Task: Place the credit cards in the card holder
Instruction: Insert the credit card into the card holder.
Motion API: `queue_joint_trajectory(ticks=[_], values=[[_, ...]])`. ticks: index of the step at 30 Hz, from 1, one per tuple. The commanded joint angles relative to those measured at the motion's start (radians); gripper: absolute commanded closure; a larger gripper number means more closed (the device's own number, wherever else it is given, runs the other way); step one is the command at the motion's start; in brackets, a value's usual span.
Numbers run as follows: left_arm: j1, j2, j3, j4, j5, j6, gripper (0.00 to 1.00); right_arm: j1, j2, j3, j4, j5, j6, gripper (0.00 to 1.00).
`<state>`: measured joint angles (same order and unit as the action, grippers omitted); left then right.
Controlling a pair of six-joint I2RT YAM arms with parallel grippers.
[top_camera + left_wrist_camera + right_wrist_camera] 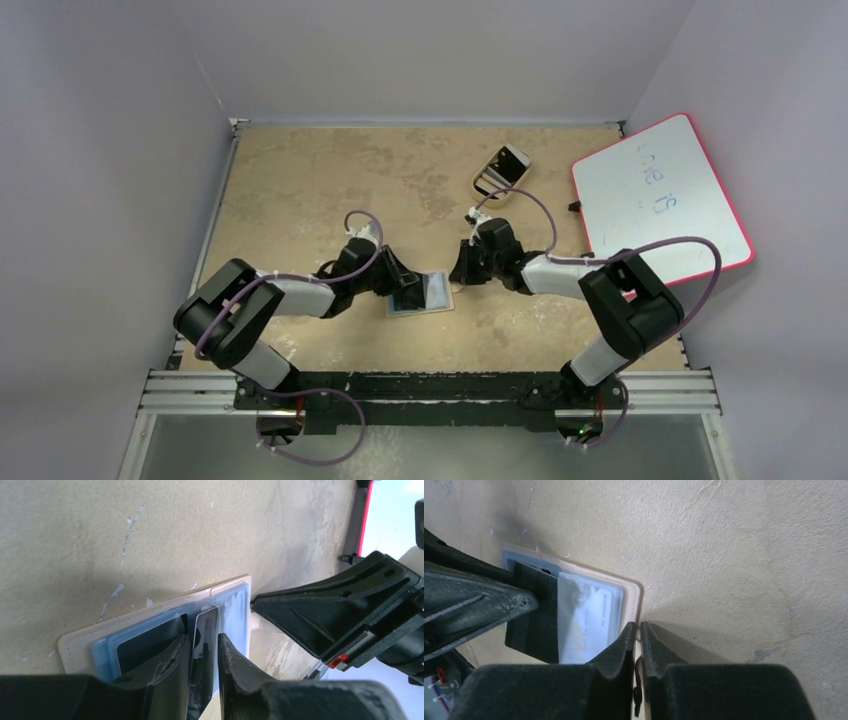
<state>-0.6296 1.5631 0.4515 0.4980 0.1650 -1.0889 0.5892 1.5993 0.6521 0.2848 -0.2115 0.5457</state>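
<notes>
Tan, flat bifold card holder (442, 291) lies open near the table's middle. One pale blue-grey plastic card (589, 620) already sits behind the clear window of its 3 o'clock panel. My left gripper (204, 635), over the 9 o'clock panel, has its fingers slightly spread either side of a dark-looking thin card (207, 617) standing partway into that pocket. My right gripper (637, 630), fingers pressed almost together, touches the holder's 3 o'clock edge; whether it pinches anything I cannot tell. Remaining, I judge: pushing this card home.
</notes>
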Motion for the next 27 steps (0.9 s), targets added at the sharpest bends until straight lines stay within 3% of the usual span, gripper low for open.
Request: queue_joint_trajectory(ticks=[1,7,19,25,27], values=[[0.006,-0.055,0.034,-0.149,-0.1,0.035,0.72,0.006,-0.061,0.034,-0.13,0.027,-0.035,0.85],[0.003,-0.074,0.041,-0.182,-0.109,0.03,0.72,0.007,-0.15,0.041,-0.192,0.036,-0.053,0.71],[-0.008,-0.083,0.058,-0.294,-0.185,0.032,0.69,0.008,-0.087,0.013,-0.07,-0.047,-0.026,0.76],[-0.014,-0.051,0.059,-0.271,-0.191,0.012,0.96,0.008,-0.063,-0.011,0.006,-0.085,0.004,0.86],[-0.015,-0.04,0.056,-0.266,-0.199,-0.001,1.0,0.008,-0.059,-0.03,0.039,-0.096,0.025,0.89]])
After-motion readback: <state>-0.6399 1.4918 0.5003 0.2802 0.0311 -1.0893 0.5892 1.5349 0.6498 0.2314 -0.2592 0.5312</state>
